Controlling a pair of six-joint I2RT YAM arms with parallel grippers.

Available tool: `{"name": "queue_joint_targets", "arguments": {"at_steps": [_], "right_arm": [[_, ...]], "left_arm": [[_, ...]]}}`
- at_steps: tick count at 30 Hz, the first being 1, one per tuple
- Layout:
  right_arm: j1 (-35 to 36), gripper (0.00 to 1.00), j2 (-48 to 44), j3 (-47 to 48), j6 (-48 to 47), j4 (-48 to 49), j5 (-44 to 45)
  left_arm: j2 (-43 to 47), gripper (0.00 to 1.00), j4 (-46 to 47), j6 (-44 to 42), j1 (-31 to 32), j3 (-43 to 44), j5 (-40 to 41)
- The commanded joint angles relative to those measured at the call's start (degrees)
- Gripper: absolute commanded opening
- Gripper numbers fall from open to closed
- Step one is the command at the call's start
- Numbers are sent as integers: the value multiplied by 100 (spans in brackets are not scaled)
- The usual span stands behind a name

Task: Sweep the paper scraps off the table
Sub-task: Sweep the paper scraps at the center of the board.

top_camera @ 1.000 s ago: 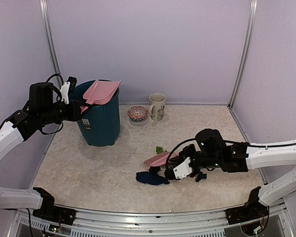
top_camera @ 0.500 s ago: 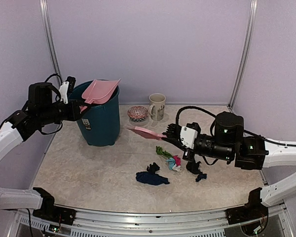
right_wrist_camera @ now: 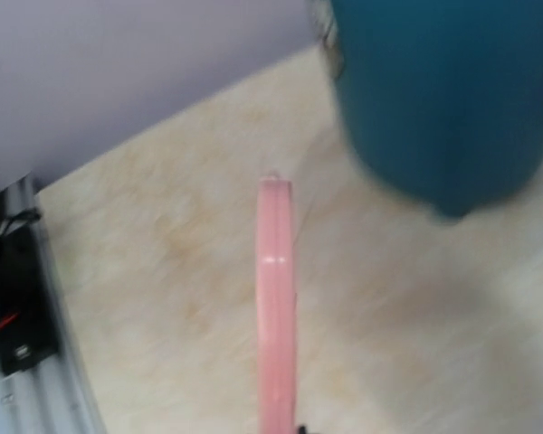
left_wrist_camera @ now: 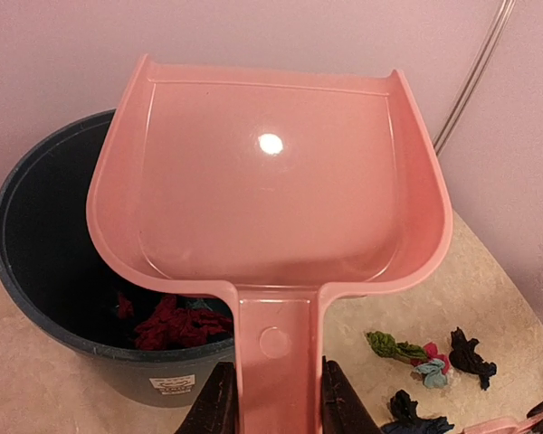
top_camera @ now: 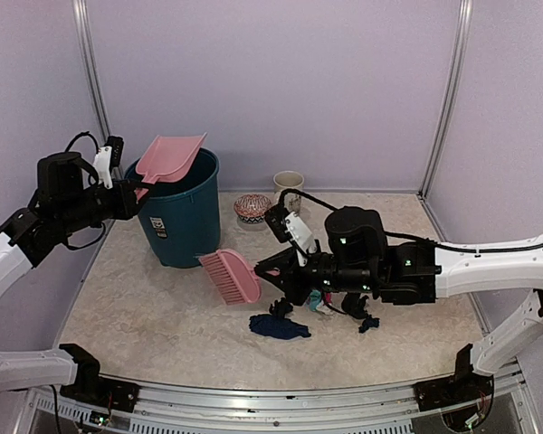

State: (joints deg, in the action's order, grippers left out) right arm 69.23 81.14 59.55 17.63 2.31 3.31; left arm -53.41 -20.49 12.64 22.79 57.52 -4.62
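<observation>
The left hand (left_wrist_camera: 273, 402) was closed on the handle of the pink dustpan (left_wrist_camera: 271, 181), holding it over the blue-green bin (top_camera: 181, 221). The right hand (top_camera: 276, 269) seemed pinched shut on the pink brush (top_camera: 231, 276), though its fingers were hard to see. The paper scraps (top_camera: 279, 327) lay bunched on the tabletop (top_camera: 145, 298) just under the right arm.

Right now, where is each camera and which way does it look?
Top camera: high behind the robot, looking down at the table; both arms show.
Left wrist: above the bin, looking along the dustpan into it; its two fingers show.
Right wrist: looking along the brush at the table, blurry; fingers not clear.
Shared: all see the bin; top and left wrist see paper scraps.
</observation>
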Motion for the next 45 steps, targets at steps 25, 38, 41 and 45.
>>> {"name": "queue_joint_targets", "arguments": {"at_steps": [25,38,41,45], "right_arm": [[-1885,0,590,-695,1306,-1443,-782],[-2704,0,-933,-1689,1294,-1587,-517],[-2713,0,-1243,-1663,1251,-1559,-580],[-2711,0,-1681,-1452,1197,-1659,-590]], "left_arm": [[-151,0,-44,85,1019,347,136],[-950,0,-276,114,2784,645,869],[-1046,0,-322,64,3039,604,853],[-1060,0,-440,103,3107,520,676]]}}
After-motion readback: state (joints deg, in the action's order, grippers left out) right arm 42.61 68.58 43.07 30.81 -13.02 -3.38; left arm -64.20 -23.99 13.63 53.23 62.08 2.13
